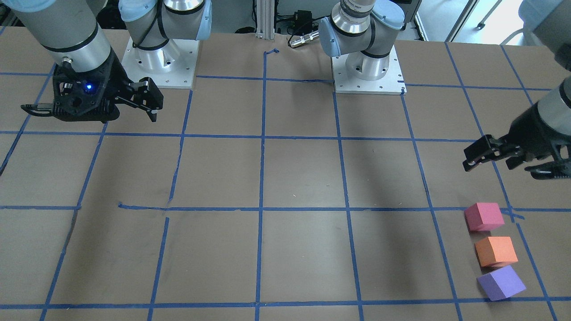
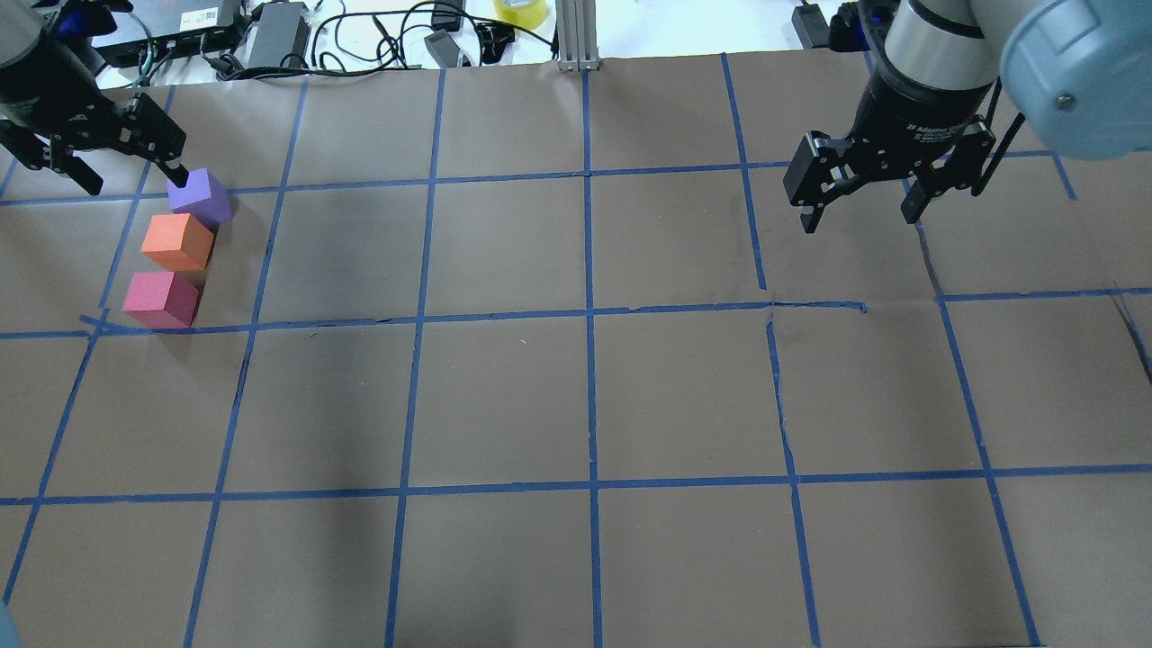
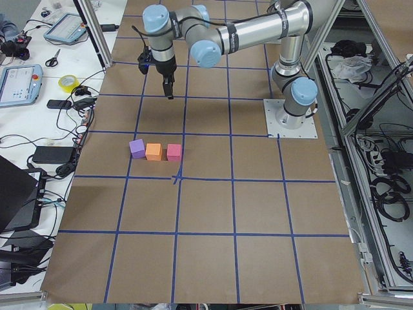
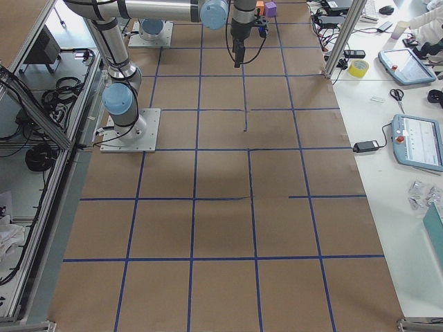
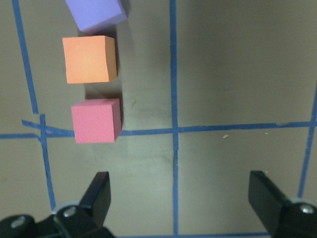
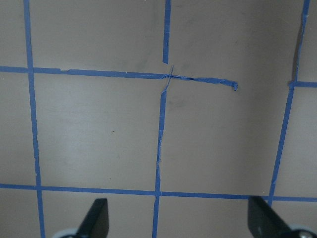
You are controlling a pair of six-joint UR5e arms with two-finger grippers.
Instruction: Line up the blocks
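Observation:
Three foam cubes lie in a short line near the table's left end: purple, orange and pinkish-red. They lie close together, and the purple one is turned slightly. In the left wrist view they show from above: pinkish-red, orange, purple. My left gripper is open and empty, raised high over the table near the blocks. My right gripper is open and empty, raised over bare table on the right. Its wrist view shows only paper and tape between the fingers.
Brown paper with a blue tape grid covers the table. The two arm bases stand at the robot's edge. Cables, power bricks and a yellow tape roll lie beyond the far edge.

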